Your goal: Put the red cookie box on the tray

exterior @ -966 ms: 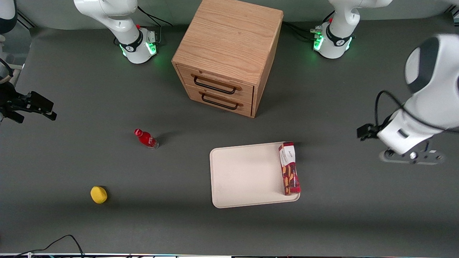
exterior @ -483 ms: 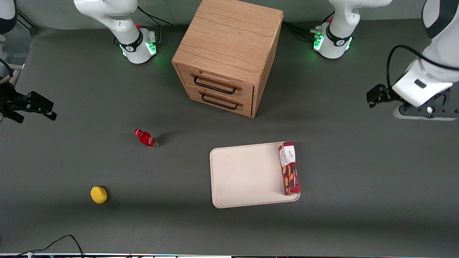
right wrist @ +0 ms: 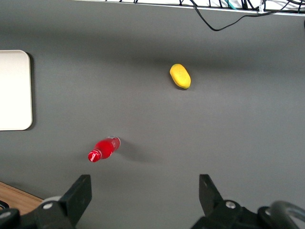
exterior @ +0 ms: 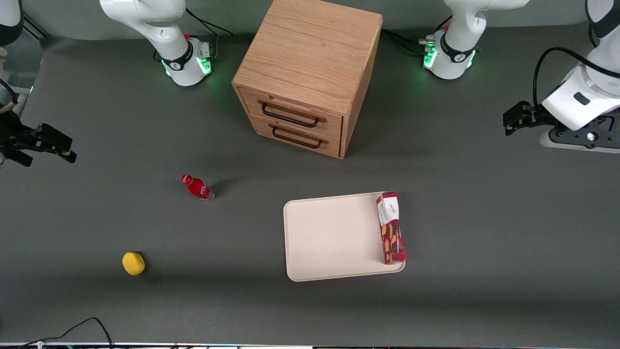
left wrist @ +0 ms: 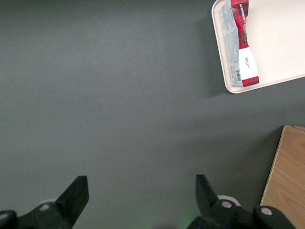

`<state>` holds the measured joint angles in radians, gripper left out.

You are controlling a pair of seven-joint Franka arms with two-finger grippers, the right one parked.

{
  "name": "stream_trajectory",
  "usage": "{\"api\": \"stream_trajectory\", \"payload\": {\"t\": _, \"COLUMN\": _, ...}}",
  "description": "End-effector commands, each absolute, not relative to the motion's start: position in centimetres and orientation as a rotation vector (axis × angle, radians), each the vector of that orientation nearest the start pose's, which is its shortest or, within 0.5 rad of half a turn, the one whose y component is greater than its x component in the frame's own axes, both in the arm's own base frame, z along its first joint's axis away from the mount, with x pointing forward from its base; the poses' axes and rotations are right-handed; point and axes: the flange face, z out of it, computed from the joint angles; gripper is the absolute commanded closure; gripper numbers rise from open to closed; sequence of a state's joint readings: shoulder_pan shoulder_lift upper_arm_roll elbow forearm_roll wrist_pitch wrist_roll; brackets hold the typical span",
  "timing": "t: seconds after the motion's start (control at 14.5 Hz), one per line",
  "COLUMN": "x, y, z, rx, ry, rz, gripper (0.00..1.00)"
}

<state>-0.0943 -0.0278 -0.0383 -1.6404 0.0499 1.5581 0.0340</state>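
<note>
Movement: since the picture taken 1 second ago, the working arm has been drawn up and away from the tray's end of the table, toward its own end; box and tray have not shifted.
Hand: the hand (left wrist: 138, 200) is held high above bare table (exterior: 484, 232), well apart from the tray, with its fingers (left wrist: 76, 193) spread wide and nothing between them.
Red cookie box: the red cookie box (exterior: 390, 227) is seen lying flat inside the tray, along the short edge nearest the working arm, its white label end toward the cabinet; in the wrist view (left wrist: 242, 45) it is shown resting just inside the rim.
Tray: the tray (exterior: 329, 237) is otherwise bare and sits in front of the wooden cabinet (exterior: 310, 72).
Other things: 1 small red bottle (exterior: 196, 187) and 1 yellow object (exterior: 133, 263) are left toward the parked arm's end.
Progress: the placing is judged done, since the box is released and supported by the tray. Only the arm's retreat appears to be left.
</note>
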Motion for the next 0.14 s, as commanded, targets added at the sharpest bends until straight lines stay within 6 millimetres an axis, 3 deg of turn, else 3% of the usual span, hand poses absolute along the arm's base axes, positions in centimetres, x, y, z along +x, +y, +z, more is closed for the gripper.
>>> {"api": "stream_trajectory", "payload": {"t": 0.0, "x": 53.54, "y": -6.38, "z": 62.14, "rx": -3.085, "ry": 0.311, "rz": 0.103, "gripper": 0.00}}
{"api": "stream_trajectory", "payload": {"t": 0.07, "x": 53.60, "y": -6.38, "z": 62.34, "rx": -3.084, "ry": 0.313, "rz": 0.113, "gripper": 0.00}}
